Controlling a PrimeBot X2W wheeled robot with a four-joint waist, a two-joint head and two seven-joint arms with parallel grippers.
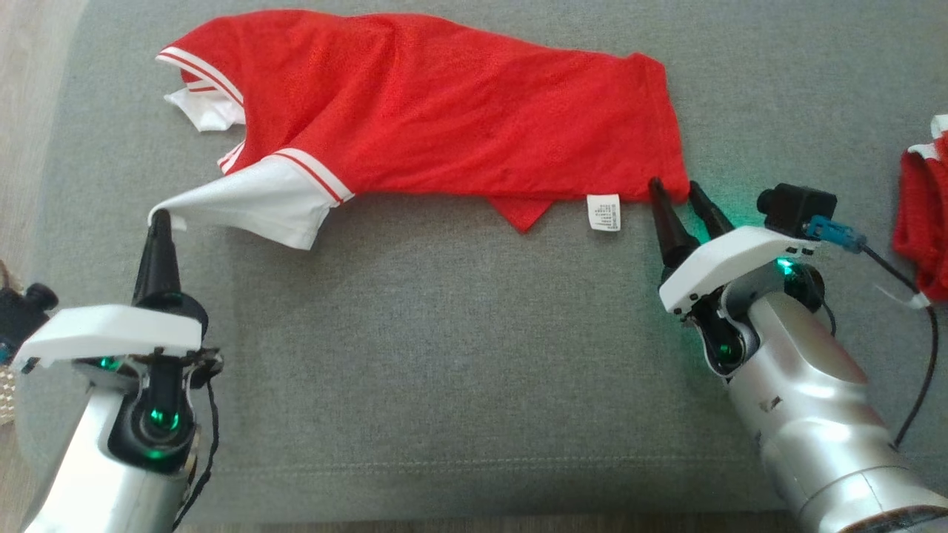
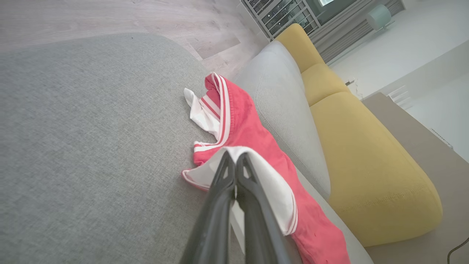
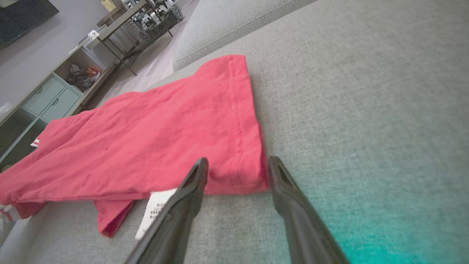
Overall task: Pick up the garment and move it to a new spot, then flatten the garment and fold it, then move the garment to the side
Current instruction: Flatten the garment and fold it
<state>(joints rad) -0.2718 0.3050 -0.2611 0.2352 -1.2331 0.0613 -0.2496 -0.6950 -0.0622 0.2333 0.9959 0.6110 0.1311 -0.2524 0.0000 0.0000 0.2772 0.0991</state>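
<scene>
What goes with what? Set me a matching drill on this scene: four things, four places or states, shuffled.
1 left gripper
2 right gripper
3 care label
4 second red cloth

a at the head view's right edge
b shut on the white sleeve
c open, fingers straddling the red shirt's hem corner
d white, at the shirt's lower edge

Pairs: 1-b, 2-c, 3-d, 4-a

Soft even daylight, faint shadows, teal glow (strongest lower right) by right gripper (image 3: pixel 237 159), wrist-view edges bowed.
</scene>
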